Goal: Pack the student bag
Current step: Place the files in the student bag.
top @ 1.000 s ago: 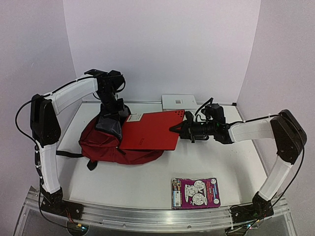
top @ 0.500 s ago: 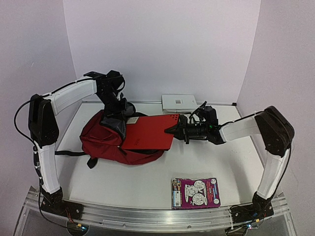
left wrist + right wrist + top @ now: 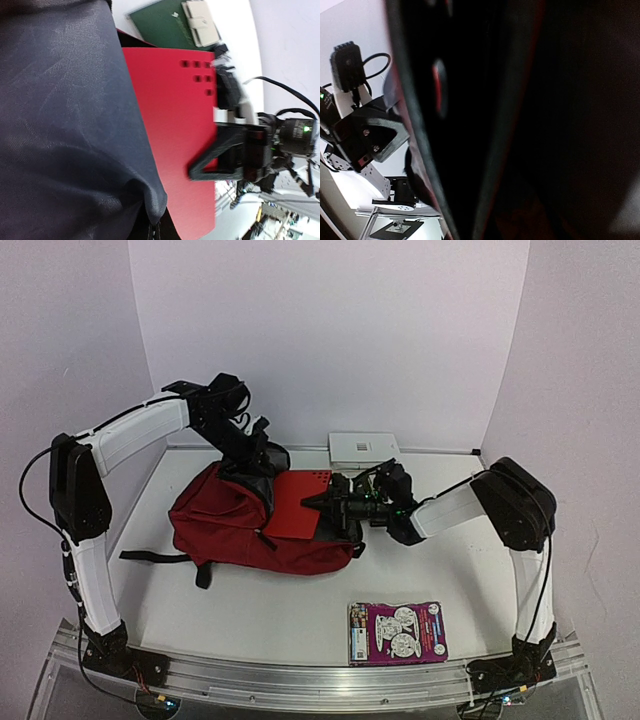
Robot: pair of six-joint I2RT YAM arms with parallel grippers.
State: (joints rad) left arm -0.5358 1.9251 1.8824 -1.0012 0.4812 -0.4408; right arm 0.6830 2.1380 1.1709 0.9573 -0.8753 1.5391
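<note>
The student bag [image 3: 225, 525], dark red with black straps, lies on its side left of centre on the table. My left gripper [image 3: 262, 465] is shut on the edge of its mouth and holds the grey lining [image 3: 60, 125] up. A flat red folder [image 3: 297, 504] sticks partway into that mouth. My right gripper [image 3: 314, 502] is shut on the folder's outer edge, its black fingers [image 3: 210, 165] lying over the red sheet [image 3: 170, 115]. The right wrist view is almost all dark, filled by the folder's edge, with the left gripper's body [image 3: 365, 132] showing beyond it.
A purple picture book [image 3: 397, 632] lies near the front edge, right of centre. A white box [image 3: 363, 447] stands against the back wall. A green flat item [image 3: 160, 22] with a beige piece on it lies behind the folder. A black strap [image 3: 150, 556] trails left of the bag.
The right gripper has pushed the folder leftward, so much more of it is inside the bag. The left gripper has moved right and up with the bag's mouth, and the bag shifted slightly.
</note>
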